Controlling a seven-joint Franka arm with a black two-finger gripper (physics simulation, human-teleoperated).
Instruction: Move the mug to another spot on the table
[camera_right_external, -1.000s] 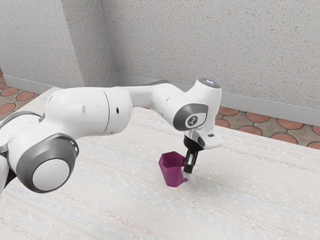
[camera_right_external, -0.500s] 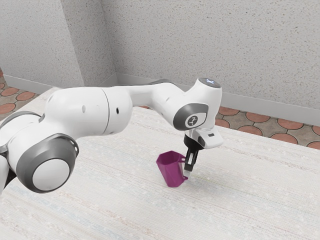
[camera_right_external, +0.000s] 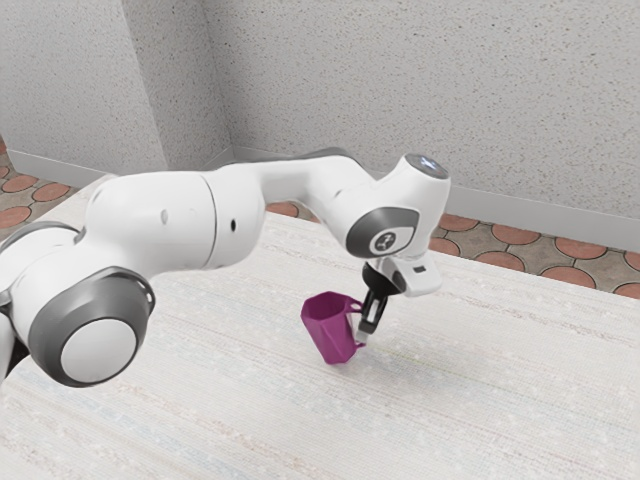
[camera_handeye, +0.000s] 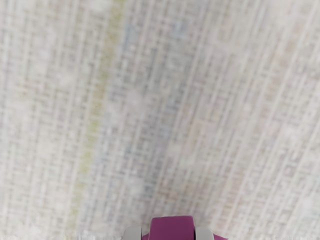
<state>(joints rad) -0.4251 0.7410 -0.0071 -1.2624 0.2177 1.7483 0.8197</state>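
Item: magenta faceted mug (camera_right_external: 330, 328), just below the exterior frame's centre, tilted with its mouth toward upper left and its base low over the pale woven-textured table (camera_right_external: 500, 400); whether it touches cannot be told. Holder: black two-finger gripper (camera_right_external: 364, 325), closed narrowly on the mug's right-hand wall or handle; in the wrist view the mug (camera_handeye: 172, 227) sits pinched between grey pads (camera_handeye: 132, 233). Risk, judged: this one-sided pinch may let the mug pivot, slip free, or drag its base. Change: against a second ago, the mug lies further toward frame left and leans more.
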